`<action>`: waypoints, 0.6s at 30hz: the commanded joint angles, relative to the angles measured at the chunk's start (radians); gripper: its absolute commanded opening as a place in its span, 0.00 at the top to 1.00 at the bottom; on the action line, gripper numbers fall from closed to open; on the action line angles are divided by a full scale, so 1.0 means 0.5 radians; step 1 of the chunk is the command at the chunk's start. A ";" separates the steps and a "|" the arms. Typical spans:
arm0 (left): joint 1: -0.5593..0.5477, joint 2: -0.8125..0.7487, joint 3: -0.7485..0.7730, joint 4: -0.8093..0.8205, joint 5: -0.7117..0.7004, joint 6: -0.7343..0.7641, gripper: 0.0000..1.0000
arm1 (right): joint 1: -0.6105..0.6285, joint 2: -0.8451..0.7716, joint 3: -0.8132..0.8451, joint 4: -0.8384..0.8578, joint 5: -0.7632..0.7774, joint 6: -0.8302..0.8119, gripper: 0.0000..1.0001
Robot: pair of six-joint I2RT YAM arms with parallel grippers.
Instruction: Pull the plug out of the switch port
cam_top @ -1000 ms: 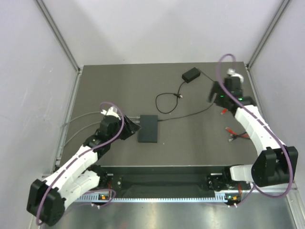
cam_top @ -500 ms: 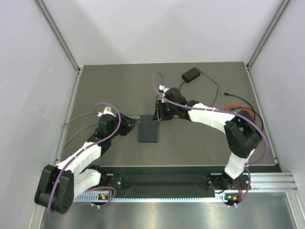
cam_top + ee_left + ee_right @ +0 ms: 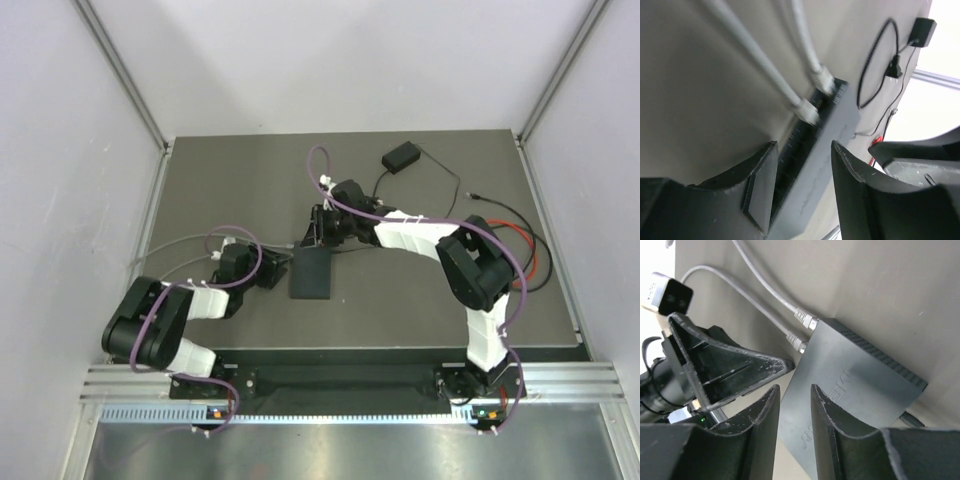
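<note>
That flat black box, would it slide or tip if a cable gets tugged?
The switch lies flat and low on the table, so it probably slides rather than tips. Its thin, vented case suggests it is light. Its grey cables curve loosely, so they likely flex before dragging it.

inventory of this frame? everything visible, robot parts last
switch: 1, matte black, table centre, between the two grippers
plugs: 2, pale grey, seated in the switch's left edge
cables: 2, pale grey, running from the plugs to the table's left edge
power brick: 1, black, far centre
thin cord: 1, black, trailing from the brick
red wires: count unclear, right side
loose lead: 1, black, right side, free end unplugged
table: 1, dark grey
left gripper: black, open, at the switch's socket edge
right gripper: black, open, over the switch's far end
</note>
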 commanded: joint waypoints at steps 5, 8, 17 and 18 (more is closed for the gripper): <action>0.033 0.260 -0.009 0.485 0.085 -0.117 0.49 | 0.000 0.096 0.138 0.095 -0.021 -0.011 0.70; 0.033 0.334 -0.022 0.567 0.054 -0.157 0.49 | 0.000 0.139 0.144 0.095 -0.018 -0.011 0.70; -0.003 0.289 -0.098 0.509 -0.206 -0.216 0.57 | -0.003 0.222 0.150 0.098 -0.003 0.016 0.72; -0.016 0.285 -0.095 0.509 -0.225 -0.216 0.57 | 0.000 0.234 0.150 0.104 -0.009 0.019 0.73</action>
